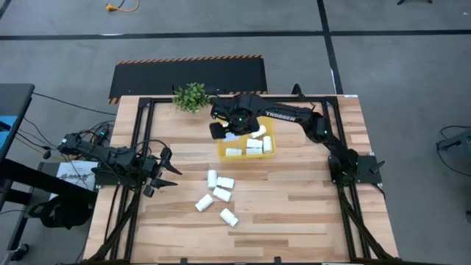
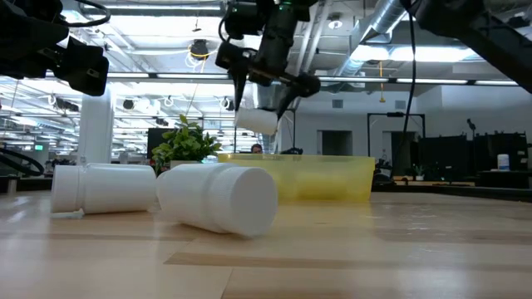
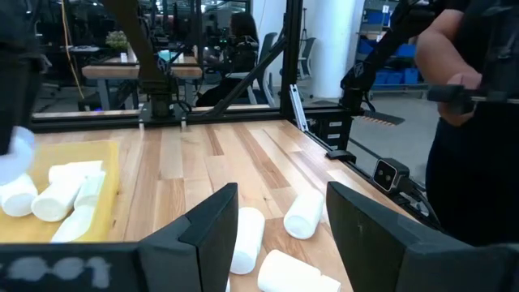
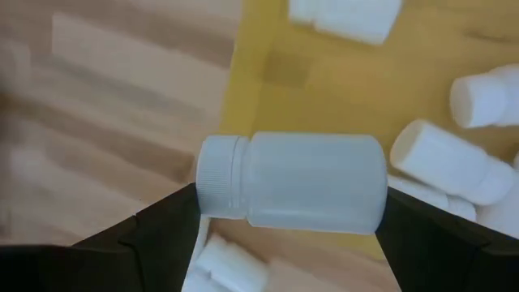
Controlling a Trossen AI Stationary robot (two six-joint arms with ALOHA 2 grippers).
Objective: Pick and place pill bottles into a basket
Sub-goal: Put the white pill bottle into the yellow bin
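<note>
Gripping one small white plastic pill bottle (image 4: 292,182) sideways between wide-spread fingers (image 4: 158,235), our right gripper (image 1: 234,129) hangs above the shallow translucent yellow plastic basket (image 1: 221,152), over its edge nearest the small green potted plant (image 1: 191,96). We see several white bottles (image 1: 254,145) lying inside the basket. Five more bottles (image 1: 219,195) lie loose on the wooden surface (image 1: 294,206) beside the basket, with bare wood around them. Our left gripper (image 1: 163,169), fingers partly open and empty, waits well apart from the basket.
</note>
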